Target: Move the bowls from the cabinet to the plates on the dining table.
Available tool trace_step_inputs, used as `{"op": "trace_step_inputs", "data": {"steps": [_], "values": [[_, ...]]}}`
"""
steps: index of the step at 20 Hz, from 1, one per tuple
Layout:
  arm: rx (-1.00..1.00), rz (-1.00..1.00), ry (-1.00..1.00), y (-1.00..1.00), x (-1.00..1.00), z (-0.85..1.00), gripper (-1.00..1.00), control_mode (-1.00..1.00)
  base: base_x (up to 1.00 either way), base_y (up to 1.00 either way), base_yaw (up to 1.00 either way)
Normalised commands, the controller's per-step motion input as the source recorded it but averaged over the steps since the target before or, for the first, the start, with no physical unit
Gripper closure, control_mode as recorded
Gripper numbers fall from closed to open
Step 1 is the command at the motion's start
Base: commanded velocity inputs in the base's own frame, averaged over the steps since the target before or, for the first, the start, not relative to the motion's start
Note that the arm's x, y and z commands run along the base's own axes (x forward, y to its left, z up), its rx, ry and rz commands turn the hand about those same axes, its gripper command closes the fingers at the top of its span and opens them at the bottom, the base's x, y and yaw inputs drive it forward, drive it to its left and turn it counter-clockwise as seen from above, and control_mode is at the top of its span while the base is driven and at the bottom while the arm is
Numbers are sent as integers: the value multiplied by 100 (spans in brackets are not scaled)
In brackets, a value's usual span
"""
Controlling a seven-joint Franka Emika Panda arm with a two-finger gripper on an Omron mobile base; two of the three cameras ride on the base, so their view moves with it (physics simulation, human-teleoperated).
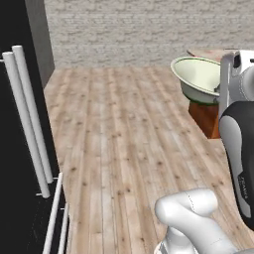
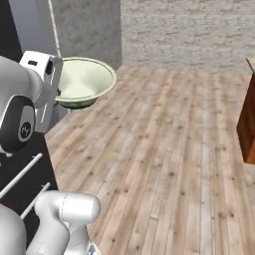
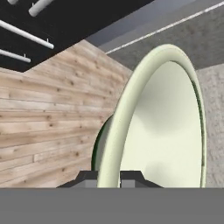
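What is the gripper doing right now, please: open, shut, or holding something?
Gripper: shut on the rim of the cream bowl, one finger on each side, carrying it above the wooden floor.

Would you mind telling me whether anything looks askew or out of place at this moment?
The cream bowl is off any surface, pinched by its rim in the gripper and tilted above the wooden floor. Nothing looks spilled or damaged.

The arm (image 1: 198, 218) is showing glossy white, rounded shells, with a dark grey-black joint cover (image 1: 240, 158) carrying small pale lettering. A boxy white hand housing (image 2: 42, 84) is bearing small dark spots, and two short dark fingertips (image 3: 131, 178) are ending the gripper (image 3: 109, 179).
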Motion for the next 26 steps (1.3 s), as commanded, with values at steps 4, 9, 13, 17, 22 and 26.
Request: {"op": "trace_step_inputs", "data": {"steps": [4,9,13,17,22,26], "values": [[0,0,0,0,0,0,100,100,0,-18,-44],[0,0,0,0,0,0,100,100,0,-19,-41],[0,0,0,0,0,0,100,100,10,-22,-34],[0,0,0,0,0,0,100,100,43,-30,-20],[0,0,0,0,0,0,100,100,56,-35,-13],[0,0,0,0,0,0,100,100,55,-39,-13]]}}
